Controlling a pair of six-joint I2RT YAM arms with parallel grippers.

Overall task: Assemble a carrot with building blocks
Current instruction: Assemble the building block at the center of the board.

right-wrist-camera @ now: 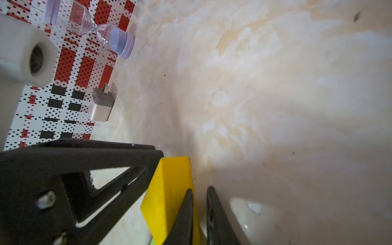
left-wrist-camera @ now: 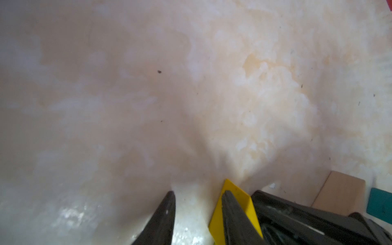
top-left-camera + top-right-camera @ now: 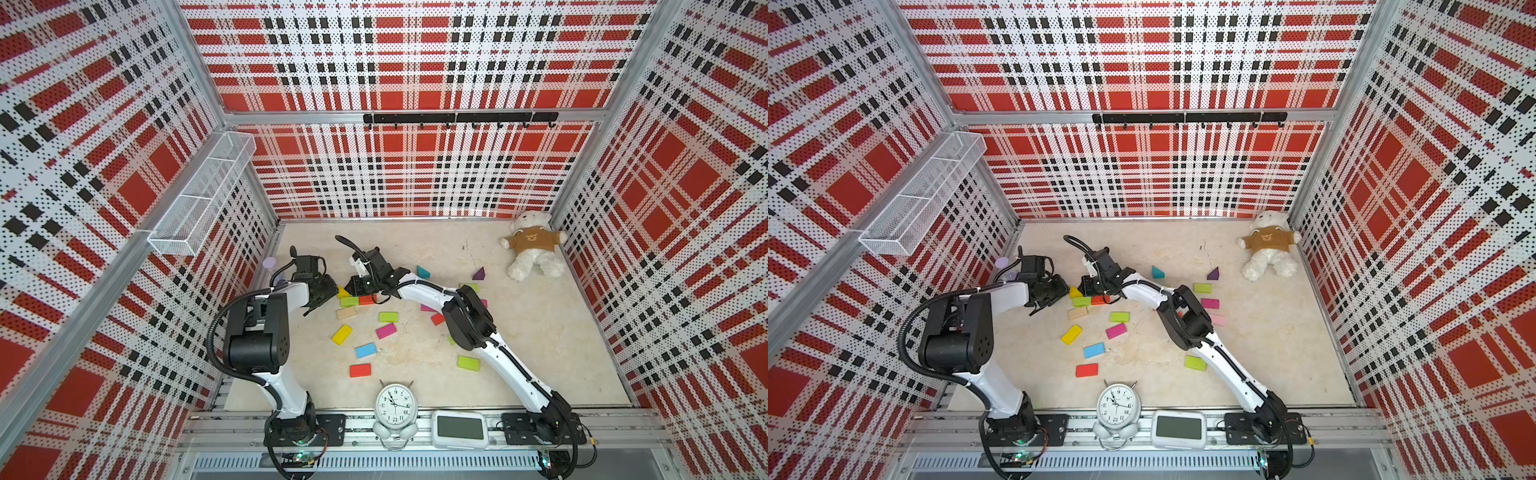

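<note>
A yellow wedge [image 3: 343, 292] lies on the marble table between my two grippers, in both top views [image 3: 1074, 292]. My left gripper [image 2: 199, 194] is open with bare table between its fingers; the wedge [image 2: 246, 199] sits against the outer side of one finger. My right gripper [image 1: 199, 189] is shut on nothing, and the wedge [image 1: 169, 186] is beside one finger. Next to the wedge lie a lime block [image 3: 349, 301], a red block [image 3: 368, 300] and a tan block [image 3: 346, 312]. Other building blocks are scattered nearer the front: lime [image 3: 388, 317], magenta [image 3: 386, 331], yellow [image 3: 342, 334], blue [image 3: 366, 350], red [image 3: 360, 370].
A teal wedge [image 3: 423, 272] and a purple wedge [image 3: 479, 274] lie further back. A teddy bear [image 3: 532, 245] sits in the back right corner. An alarm clock [image 3: 395, 403] and a white display [image 3: 459, 430] stand at the front edge. A bottle [image 1: 122, 42] and a charger plug [image 1: 102, 104] lie by the left wall.
</note>
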